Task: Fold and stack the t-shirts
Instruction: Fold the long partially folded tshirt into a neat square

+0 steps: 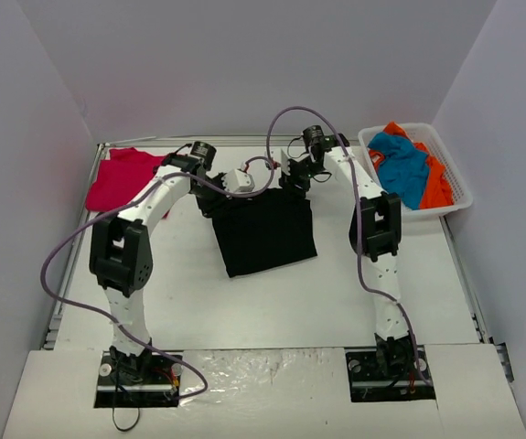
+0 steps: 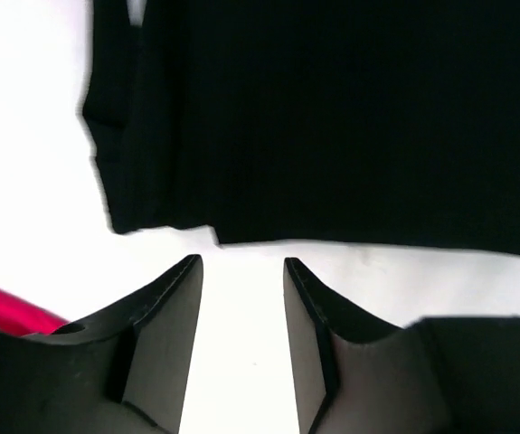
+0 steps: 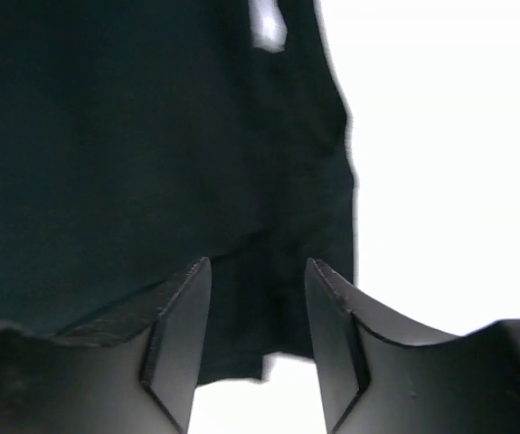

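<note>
from the top view i count one shirt in work and one already folded and set down. the black t-shirt (image 1: 267, 233) lies mid-table as a rough rectangle, its sides apparently tucked in, so i judge it partly folded, with at least one more fold to go. the red t-shirt (image 1: 121, 178) lies folded at the far left of the table (image 1: 272, 311). the blue t-shirt (image 1: 400, 165) and the orange t-shirt (image 1: 436, 183) are heaped in the white basket (image 1: 450, 165) at the far right, unfolded.

both arms reach to the black shirt's far edge. the left gripper (image 2: 241, 262) has its fingers apart over bare table, just short of the hem. the right gripper (image 3: 258, 262) is also spread, with cloth showing under the gap and nothing pinched.
</note>
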Action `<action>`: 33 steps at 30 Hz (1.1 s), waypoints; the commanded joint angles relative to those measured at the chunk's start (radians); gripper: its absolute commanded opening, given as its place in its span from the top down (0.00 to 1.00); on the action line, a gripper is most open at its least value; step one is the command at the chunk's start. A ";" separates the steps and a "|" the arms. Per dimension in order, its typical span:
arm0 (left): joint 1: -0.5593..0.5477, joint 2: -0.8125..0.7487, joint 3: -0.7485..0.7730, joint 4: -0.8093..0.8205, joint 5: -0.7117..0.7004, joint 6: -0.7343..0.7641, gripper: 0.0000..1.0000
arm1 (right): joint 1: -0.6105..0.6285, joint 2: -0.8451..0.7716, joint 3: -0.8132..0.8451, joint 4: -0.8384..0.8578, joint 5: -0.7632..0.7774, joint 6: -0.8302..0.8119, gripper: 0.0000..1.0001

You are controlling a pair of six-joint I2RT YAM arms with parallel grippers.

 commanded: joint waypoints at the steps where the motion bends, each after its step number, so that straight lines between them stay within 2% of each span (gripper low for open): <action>1: 0.014 0.046 0.122 0.057 -0.095 -0.028 0.60 | -0.014 0.071 0.126 0.078 0.049 0.087 0.57; 5: 0.017 0.066 0.212 0.071 -0.151 -0.043 0.57 | -0.021 0.061 0.119 0.117 0.077 0.144 0.55; 9: 0.011 -0.021 0.194 0.095 -0.155 -0.091 0.54 | -0.017 -0.053 -0.028 0.173 0.109 0.176 0.52; 16: 0.016 -0.285 -0.079 0.167 -0.106 -0.236 0.54 | 0.026 -0.371 -0.375 0.239 0.175 0.276 0.50; 19: 0.031 -0.389 -0.231 0.204 -0.053 -0.332 0.52 | 0.097 -0.500 -0.542 0.245 0.222 0.302 0.50; 22: 0.071 -0.457 -0.381 0.238 0.041 -0.474 0.49 | 0.251 -0.590 -0.667 0.278 0.380 0.413 0.48; 25: 0.111 -0.454 -0.410 0.211 0.120 -0.551 0.46 | 0.360 -0.628 -0.731 0.281 0.506 0.493 0.47; 27: 0.141 -0.453 -0.432 0.217 0.162 -0.608 0.46 | 0.439 -0.666 -0.813 0.349 0.601 0.513 0.47; 33: 0.238 -0.494 -0.568 0.463 0.314 -0.848 0.46 | 0.560 -0.664 -0.910 0.451 0.736 0.541 0.46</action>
